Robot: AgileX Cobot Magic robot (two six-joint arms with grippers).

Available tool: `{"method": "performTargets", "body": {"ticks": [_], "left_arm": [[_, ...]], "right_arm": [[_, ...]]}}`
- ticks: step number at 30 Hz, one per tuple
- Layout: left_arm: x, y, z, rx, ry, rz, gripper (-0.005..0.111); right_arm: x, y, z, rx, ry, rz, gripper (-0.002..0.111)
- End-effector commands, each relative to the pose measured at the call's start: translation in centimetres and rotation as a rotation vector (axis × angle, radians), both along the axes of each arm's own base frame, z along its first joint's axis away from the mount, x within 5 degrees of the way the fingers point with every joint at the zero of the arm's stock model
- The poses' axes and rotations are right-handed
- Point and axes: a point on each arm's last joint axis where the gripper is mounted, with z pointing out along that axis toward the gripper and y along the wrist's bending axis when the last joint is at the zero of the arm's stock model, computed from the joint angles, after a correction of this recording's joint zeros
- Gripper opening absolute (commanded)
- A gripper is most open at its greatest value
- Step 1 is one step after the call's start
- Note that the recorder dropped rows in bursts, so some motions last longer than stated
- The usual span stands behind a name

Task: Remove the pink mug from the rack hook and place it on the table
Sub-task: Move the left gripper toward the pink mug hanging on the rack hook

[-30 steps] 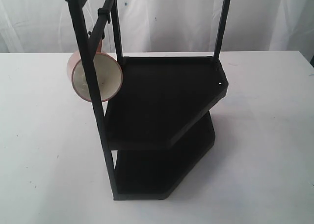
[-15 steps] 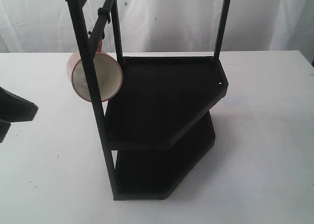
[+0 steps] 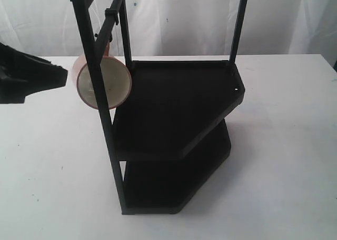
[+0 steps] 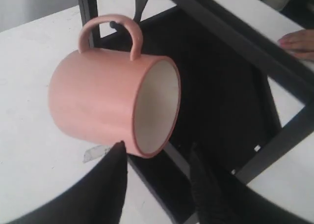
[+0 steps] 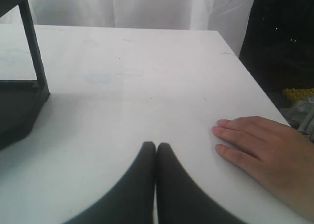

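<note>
The pink mug hangs by its loop handle on the rack hook, its cream inside facing the exterior camera. From the left wrist the mug fills the middle, handle over the hook. My left gripper is just left of the mug at its height. It is open, fingertips near the mug's rim, one finger close to the mug's wall; contact is unclear. My right gripper is shut and empty over the table, outside the exterior view.
The tall black two-shelf rack stands mid-table; a front post crosses the mug. A person's hand rests on the table beside my right gripper and shows past the rack.
My left gripper came in from the left edge, rose and moved right until its tip is next to the mug. The mug and rack have not moved.
</note>
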Motion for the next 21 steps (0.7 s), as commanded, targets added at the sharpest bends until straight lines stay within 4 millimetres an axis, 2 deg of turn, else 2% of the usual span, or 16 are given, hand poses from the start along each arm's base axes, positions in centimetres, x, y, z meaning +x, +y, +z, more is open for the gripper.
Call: {"method": "performTargets", "body": {"ticks": [1, 8, 13, 21], "left_arm": [[0.6, -0.9, 0.4, -0.065, -0.055, -0.070, 0.056], [3.1, -1.9, -1.0, -0.038, -0.093, -0.155, 0.059], [4.8, -1.2, -2.0, 0.069, -0.119, -0.074, 0.059], [6.4, -1.0, -3.2, 0.103, -0.103, -0.021, 0.059]], "right_arm": [[0.0, 0.0, 0.0, -0.011, -0.003, 0.005, 0.000], [0.0, 0.0, 0.0, -0.011, -0.003, 0.005, 0.000], [0.0, 0.0, 0.0, -0.011, -0.003, 0.005, 0.000], [0.0, 0.0, 0.0, -0.011, -0.003, 0.005, 0.000]]}}
